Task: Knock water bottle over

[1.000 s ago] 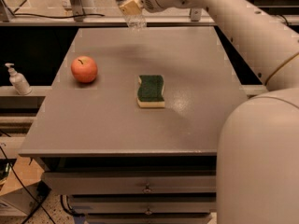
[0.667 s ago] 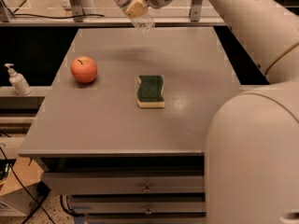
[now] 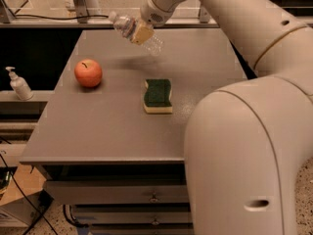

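Note:
The water bottle (image 3: 154,45) is clear ribbed plastic. It is tilted steeply, with its cap end up to the left and its base down to the right. It hangs in the air above the far part of the grey table (image 3: 107,126), and its shadow falls on the tabletop below. My gripper (image 3: 139,32) is opening around the bottle's middle; a tan finger pad (image 3: 142,34) lies across it. The arm reaches in from the upper right.
A red apple (image 3: 88,73) sits on the left of the table. A green-and-yellow sponge (image 3: 158,95) lies near the middle. A white pump dispenser (image 3: 19,83) stands on a ledge off the table's left edge. My large arm body fills the right foreground.
The gripper has come down and toward the table's middle with the bottle in it. The bottle is tilted further over than before. The apple and sponge have not moved.

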You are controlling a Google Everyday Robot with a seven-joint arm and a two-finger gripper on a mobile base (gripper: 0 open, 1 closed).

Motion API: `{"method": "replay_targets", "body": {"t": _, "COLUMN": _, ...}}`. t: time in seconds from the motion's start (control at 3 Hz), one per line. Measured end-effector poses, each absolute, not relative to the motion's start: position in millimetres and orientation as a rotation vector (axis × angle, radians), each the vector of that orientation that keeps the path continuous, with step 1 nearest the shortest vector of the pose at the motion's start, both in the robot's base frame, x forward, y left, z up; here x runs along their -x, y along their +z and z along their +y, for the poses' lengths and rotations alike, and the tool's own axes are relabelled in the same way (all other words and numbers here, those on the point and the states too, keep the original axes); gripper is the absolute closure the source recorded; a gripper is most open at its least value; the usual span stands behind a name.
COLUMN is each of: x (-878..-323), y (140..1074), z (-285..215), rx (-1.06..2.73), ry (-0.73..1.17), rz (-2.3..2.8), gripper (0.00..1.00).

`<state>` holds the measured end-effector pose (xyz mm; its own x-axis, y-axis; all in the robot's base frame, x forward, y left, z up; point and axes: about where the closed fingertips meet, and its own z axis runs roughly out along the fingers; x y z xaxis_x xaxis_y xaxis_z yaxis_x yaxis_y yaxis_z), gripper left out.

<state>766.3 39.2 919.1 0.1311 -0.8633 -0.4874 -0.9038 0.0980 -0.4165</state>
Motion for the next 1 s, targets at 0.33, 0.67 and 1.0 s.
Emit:
{"method": "replay_targets", "body": {"t": 0.33, "x": -734, "y": 883, "z": 41, "rx": 1.924, "ry": 0.174, "rz": 1.767, "gripper": 0.13}}
{"method": "replay_targets", "body": {"t": 0.67, "x": -713, "y": 864, "z": 42, "rx": 2.030, "ry": 0.242, "rz": 1.790, "gripper": 0.00}}
{"method": "replay_targets", "body": {"t": 1.0, "x": -700, "y": 856, "z": 47, "rx": 2.044, "ry": 0.326, "rz": 1.795, "gripper": 0.00}}
